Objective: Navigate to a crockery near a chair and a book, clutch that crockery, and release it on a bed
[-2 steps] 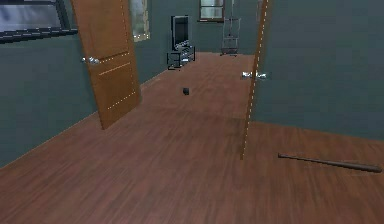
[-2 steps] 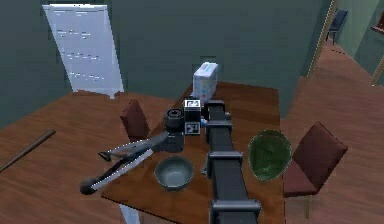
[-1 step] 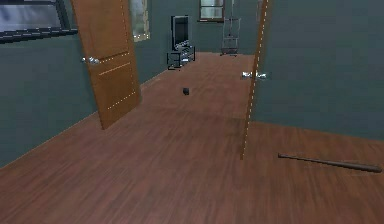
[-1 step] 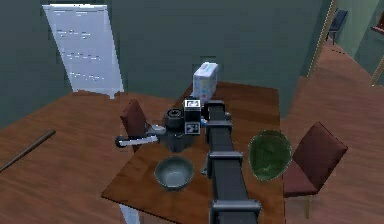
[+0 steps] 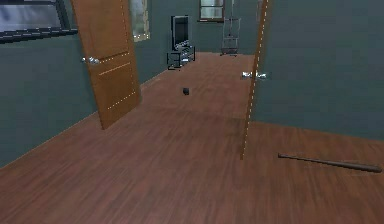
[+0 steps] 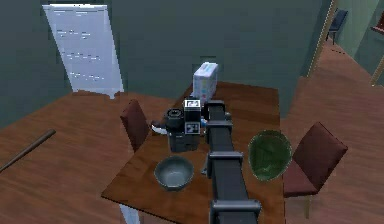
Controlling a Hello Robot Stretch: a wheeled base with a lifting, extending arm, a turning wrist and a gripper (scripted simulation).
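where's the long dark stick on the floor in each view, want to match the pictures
Forward view: the stick lies on the wood floor at lower right.
Arm side view: the stick lies slantwise at the left edge, on the floor left of the table.
Shared landmark: the red-brown wood floor beneath it.

Grey-green bowl, green plate, dark red chairs, brown table, white dresser, teal walls, orange-brown door.

The robot's arm, a dark square bar, stretches out from its body, with two white marker squares at its far end. Its gripper juts toward the arm side view's left. Whether it holds anything cannot be told.
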